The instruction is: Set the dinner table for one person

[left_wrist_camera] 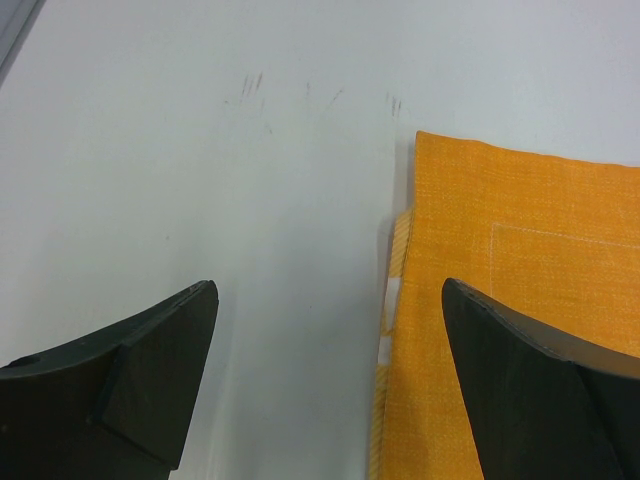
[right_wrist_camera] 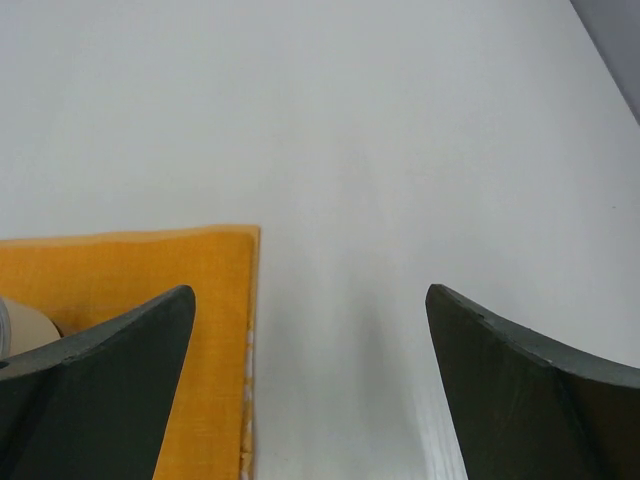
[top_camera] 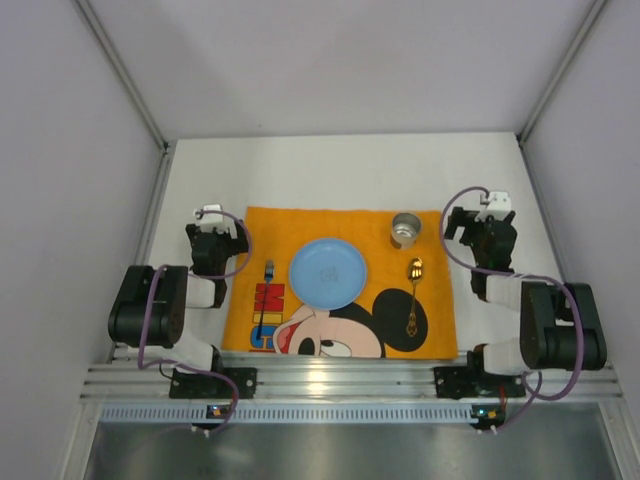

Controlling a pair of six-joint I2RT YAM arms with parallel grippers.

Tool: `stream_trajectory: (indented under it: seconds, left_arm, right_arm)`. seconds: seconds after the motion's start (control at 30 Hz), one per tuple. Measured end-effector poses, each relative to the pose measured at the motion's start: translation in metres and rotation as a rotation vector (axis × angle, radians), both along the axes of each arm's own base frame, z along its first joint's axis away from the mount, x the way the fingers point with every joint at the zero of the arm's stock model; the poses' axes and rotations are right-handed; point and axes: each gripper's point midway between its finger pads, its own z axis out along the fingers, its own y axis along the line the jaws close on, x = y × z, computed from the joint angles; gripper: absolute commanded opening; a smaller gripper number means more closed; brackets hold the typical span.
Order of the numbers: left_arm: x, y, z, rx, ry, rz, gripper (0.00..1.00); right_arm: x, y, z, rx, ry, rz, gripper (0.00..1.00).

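The white dinner table (top_camera: pixel 330 170) carries an orange cartoon-mouse placemat (top_camera: pixel 430 335). On the mat lie a blue plate (top_camera: pixel 328 271) in the middle, a dark-handled fork (top_camera: pixel 265 297) to its left, a gold spoon (top_camera: pixel 413 296) to its right and a metal cup (top_camera: pixel 405 229) at the back right. My left gripper (left_wrist_camera: pixel 330 300) is open and empty, low over the mat's back left corner (left_wrist_camera: pixel 520 260). My right gripper (right_wrist_camera: pixel 310 300) is open and empty, just right of the mat's back right corner (right_wrist_camera: pixel 190 270). The cup's rim (right_wrist_camera: pixel 20 325) peeks in at the left of the right wrist view.
Grey walls close in the table on the left, the right and the back. A metal rail (top_camera: pixel 340 385) with both arm bases runs along the near edge. Bare white tabletop lies behind the mat.
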Motion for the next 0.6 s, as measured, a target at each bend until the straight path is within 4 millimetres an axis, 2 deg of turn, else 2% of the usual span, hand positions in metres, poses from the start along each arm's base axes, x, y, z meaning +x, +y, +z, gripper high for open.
stream_trajectory:
  seconds: [0.1, 0.4, 0.6]
  left_arm:
    - [0.0, 0.0, 0.0, 0.0, 0.0, 0.0, 0.99]
    - [0.0, 0.0, 0.0, 0.0, 0.0, 0.0, 0.99]
    - [0.0, 0.0, 0.0, 0.0, 0.0, 0.0, 0.99]
  right_arm:
    - [0.0, 0.003, -0.004, -0.022, -0.02, -0.002, 1.0]
    - [-0.019, 0.015, -0.021, -0.098, -0.045, -0.01, 1.0]
    - [-0.016, 0.012, -0.011, -0.107, -0.09, -0.033, 1.0]
